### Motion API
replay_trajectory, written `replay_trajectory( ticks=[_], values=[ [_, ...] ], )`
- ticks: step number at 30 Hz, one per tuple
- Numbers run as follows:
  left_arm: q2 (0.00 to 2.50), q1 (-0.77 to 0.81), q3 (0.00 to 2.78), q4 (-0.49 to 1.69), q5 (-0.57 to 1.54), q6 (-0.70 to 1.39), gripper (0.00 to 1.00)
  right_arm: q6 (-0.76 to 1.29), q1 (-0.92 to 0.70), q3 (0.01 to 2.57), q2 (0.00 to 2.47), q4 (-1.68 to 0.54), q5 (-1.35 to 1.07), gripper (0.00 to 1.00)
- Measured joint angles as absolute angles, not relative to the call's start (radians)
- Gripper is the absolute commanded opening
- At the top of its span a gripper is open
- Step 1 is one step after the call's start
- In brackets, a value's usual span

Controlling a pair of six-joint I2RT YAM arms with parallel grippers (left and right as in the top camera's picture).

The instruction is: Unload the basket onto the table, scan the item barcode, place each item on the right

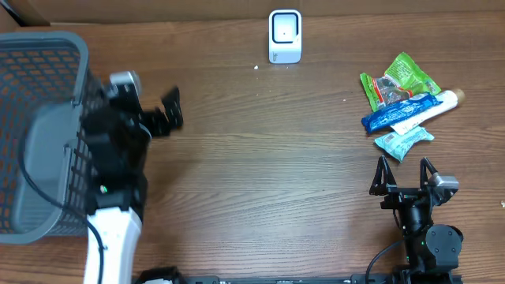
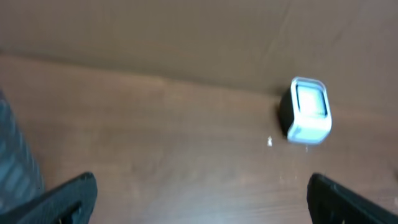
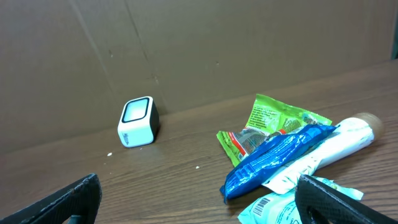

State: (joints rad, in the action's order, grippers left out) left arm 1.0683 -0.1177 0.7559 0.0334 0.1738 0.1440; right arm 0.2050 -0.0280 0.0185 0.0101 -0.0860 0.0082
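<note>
Right gripper [image 1: 404,164] gapes empty, packet pile [image 1: 400,112] just ahead; left gripper [image 2: 200,184] wide too; nearest barcode [image 3: 266,207] in view.

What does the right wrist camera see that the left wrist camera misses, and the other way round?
Only the right wrist view shows the pile of goods: a green packet, a blue packet, a white tube and a barcoded packet. Only the left wrist view shows a blurred grey edge at far left, probably the basket. Both show the white scanner, the wooden table and the cardboard wall, and each shows its own tool open at the bottom: left tool, right tool.
</note>
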Motion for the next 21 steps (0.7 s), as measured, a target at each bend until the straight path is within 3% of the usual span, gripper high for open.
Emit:
replay_trajectory(
  ticks=[6, 21],
  values=[
    [0.79, -0.118, 0.419, -0.173, 0.176, 0.097, 1.0, 0.205, -0.028, 0.019, 0.012, -0.085, 0.008, 1.0],
    [0.242, -0.045, 0.016, -0.156, 0.084, -0.034, 1.0, 0.206, -0.028, 0.019, 0.011, -0.083, 0.009, 1.0]
  ],
)
